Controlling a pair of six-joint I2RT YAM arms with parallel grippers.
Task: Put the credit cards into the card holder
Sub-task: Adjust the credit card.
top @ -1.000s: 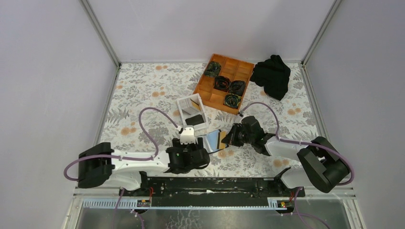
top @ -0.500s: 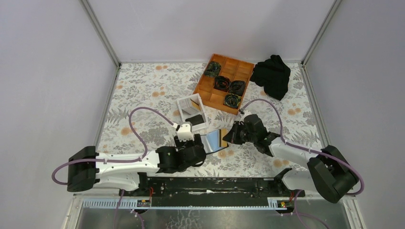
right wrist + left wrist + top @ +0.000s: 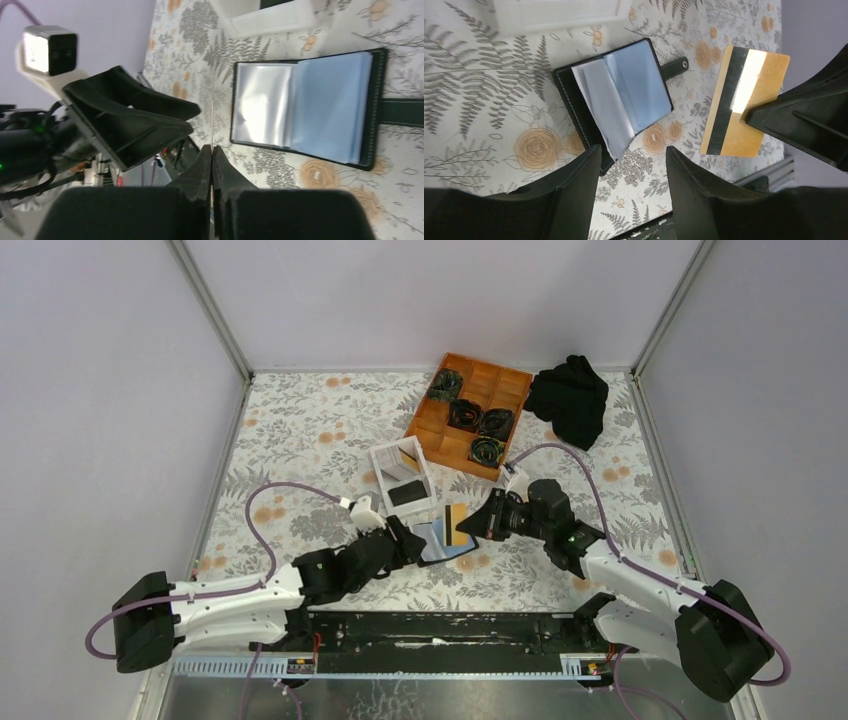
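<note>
left arm has been drawing back toward its base over the last second, and the left gripper (image 3: 632, 155) is now hanging at the near edge of the card holder (image 3: 616, 100). its fingers are spread with nothing between them, probably to leave the pockets uncovered. the card holder is lying open on the desk (image 3: 300, 430), clear sleeves facing up and ready to take a card. just beside its strap tab, the right gripper (image 3: 480, 523) is pressing together on one end of an orange-tan credit card (image 3: 744, 102), keeping it tilted and seemingly off the desk, its free end aiming at the sleeves.
</note>
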